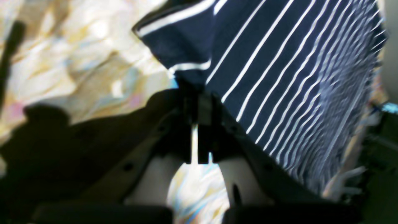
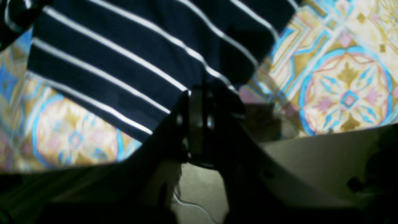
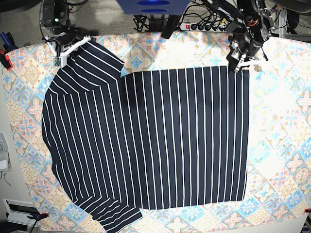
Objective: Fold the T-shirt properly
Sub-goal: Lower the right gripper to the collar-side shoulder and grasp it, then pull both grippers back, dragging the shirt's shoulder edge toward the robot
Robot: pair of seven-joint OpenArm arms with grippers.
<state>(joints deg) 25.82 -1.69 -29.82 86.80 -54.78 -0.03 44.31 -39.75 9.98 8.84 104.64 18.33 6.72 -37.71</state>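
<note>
The T-shirt (image 3: 146, 141), dark navy with thin white stripes, lies spread on the table, collar end toward the left and hem toward the right. My left gripper (image 3: 239, 64) is at the far right hem corner. In the left wrist view that gripper (image 1: 199, 93) is shut on a fold of the striped cloth (image 1: 279, 62), which is down on the tablecloth. At the far left sleeve my right gripper (image 3: 68, 48) pinches the sleeve edge. The right wrist view shows it (image 2: 200, 93) shut on the cloth (image 2: 124, 46).
A pastel diamond-tile tablecloth (image 3: 282, 145) covers the table. A power strip (image 3: 204, 26) and cables lie behind the far edge. Clamps hold the cloth at the left edge (image 3: 5, 58) and the near left corner (image 3: 39, 217).
</note>
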